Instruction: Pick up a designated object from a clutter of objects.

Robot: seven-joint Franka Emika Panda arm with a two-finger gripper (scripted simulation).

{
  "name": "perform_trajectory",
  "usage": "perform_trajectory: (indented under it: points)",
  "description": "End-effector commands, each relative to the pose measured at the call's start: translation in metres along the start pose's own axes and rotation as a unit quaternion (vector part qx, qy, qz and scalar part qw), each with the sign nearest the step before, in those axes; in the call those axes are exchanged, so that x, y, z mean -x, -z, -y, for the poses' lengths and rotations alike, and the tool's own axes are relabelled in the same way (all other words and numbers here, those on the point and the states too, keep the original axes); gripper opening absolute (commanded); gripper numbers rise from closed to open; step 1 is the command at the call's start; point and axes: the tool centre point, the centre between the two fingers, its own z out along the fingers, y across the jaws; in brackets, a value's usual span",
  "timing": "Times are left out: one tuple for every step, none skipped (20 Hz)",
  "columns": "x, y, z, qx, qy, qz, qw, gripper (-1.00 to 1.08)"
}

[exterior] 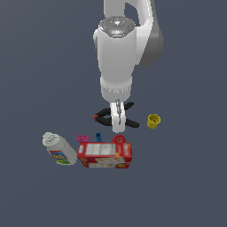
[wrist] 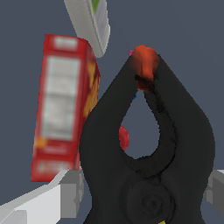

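Fingers: the pale grey fingers (wrist: 65,192) stand on either side of the clamp's body near its pivot. In the wrist view one pad lies against the clamp's flank; the other shows only at the picture's edge, but the raised clamp tells me that they are clenched on it.
Gripper: the white gripper (exterior: 117,125) points straight down over the middle of the clamp.
Designated object: the black spring clamp with red-orange jaw tips (wrist: 148,144) is held up off the dark grey table (exterior: 186,186), handles splayed toward the exterior view's right, tips toward its left.
Neighbours: a red rectangular box with a white label (exterior: 104,155) lies near the clamp; a white bottle with a colourful label (exterior: 60,149) is beside the box; a small yellow cup (exterior: 153,120) stands just off the handle ends.
Step in hand: by my reading, the lift, with the clamp already gripped and off the table.
Next move: it calls for keeping the squeeze across the body and lifting the clamp higher, clear of the box and cup.
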Motion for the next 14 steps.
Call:
perform_trajectory:
  points:
    - [-0.007,0.025,0.007,0.000,0.000,0.000,1.0000,-1.00]
    - [-0.010,0.035,0.010,0.000,0.000,0.000,1.0000,-1.00]
    - [-0.013,0.044,0.013,0.000,0.000,0.000,1.0000,-1.00]
    - [-0.016,0.053,0.015,0.000,0.000,0.000,1.0000,-1.00]
    - [-0.019,0.062,0.018,0.000,0.000,0.000,1.0000,-1.00]
    - [-0.021,0.070,0.021,0.000,0.000,0.000,1.0000,-1.00]
    - [-0.023,0.077,0.023,0.000,0.000,0.000,1.0000,-1.00]
    - [-0.025,0.084,0.026,0.000,0.000,0.000,1.0000,-1.00]
    - [-0.028,0.091,0.028,0.000,0.000,0.000,1.0000,-1.00]
    - [-0.029,0.097,0.030,0.000,0.000,0.000,1.0000,-1.00]
    - [-0.031,0.102,0.032,0.000,0.000,0.000,1.0000,-1.00]
    - [-0.033,0.107,0.034,0.000,0.000,0.000,1.0000,-1.00]
    - [-0.034,0.112,0.035,0.000,0.000,0.000,1.0000,-1.00]
    - [-0.035,0.116,0.037,0.000,0.000,0.000,1.0000,-1.00]
